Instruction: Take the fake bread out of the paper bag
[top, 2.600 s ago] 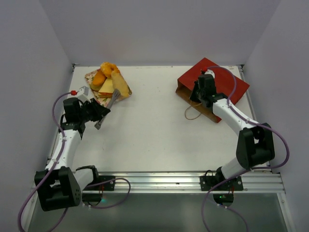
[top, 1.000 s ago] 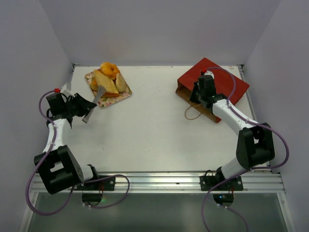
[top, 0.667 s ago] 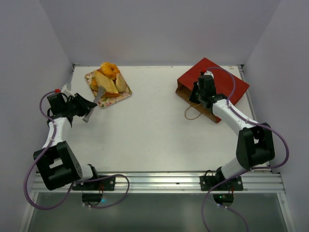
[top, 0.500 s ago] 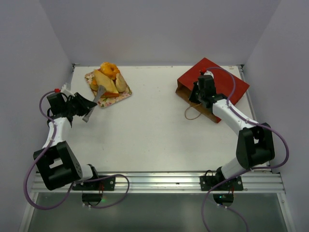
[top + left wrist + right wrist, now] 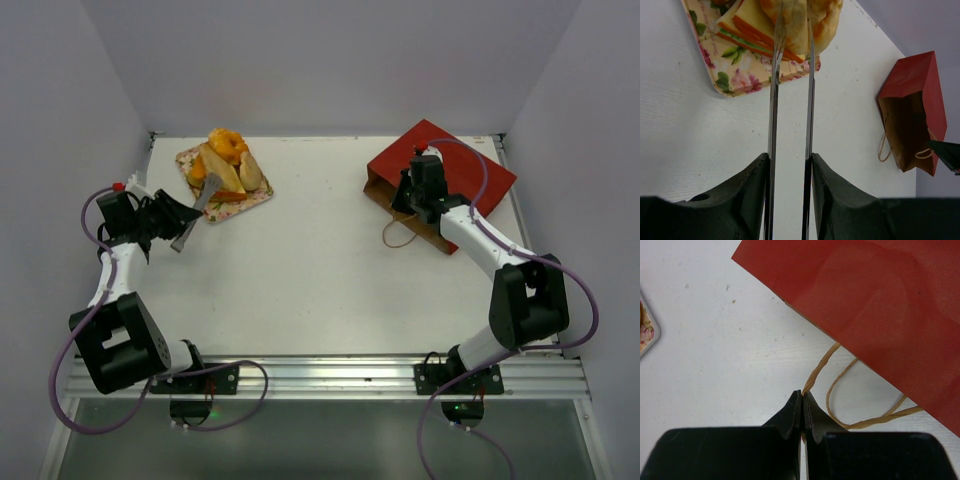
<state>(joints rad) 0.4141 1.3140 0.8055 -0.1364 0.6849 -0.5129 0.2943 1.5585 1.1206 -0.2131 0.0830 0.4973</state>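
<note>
Right fingers (image 5: pixel 791 412) pinch the paper bag's (image 5: pixel 880 305) cord handle (image 5: pixel 820 367); left fingers (image 5: pixel 772 100), slightly apart, hold metal tongs that reach over the fake bread (image 5: pixel 826 17).

No text, label, brand or no. can be read in any view; paper bag (image 5: pixel 470 165) is plain red outside, brown inside, and tray (image 5: pixel 735 82) has only a flower pattern, w/o words

Left gripper (image 5: pixel 793 11) narrowly parted, fake bread (image 5: pixel 826 22) on floral tray (image 5: pixel 735 80), paper bag (image 5: pixel 912 107) lying right
</note>
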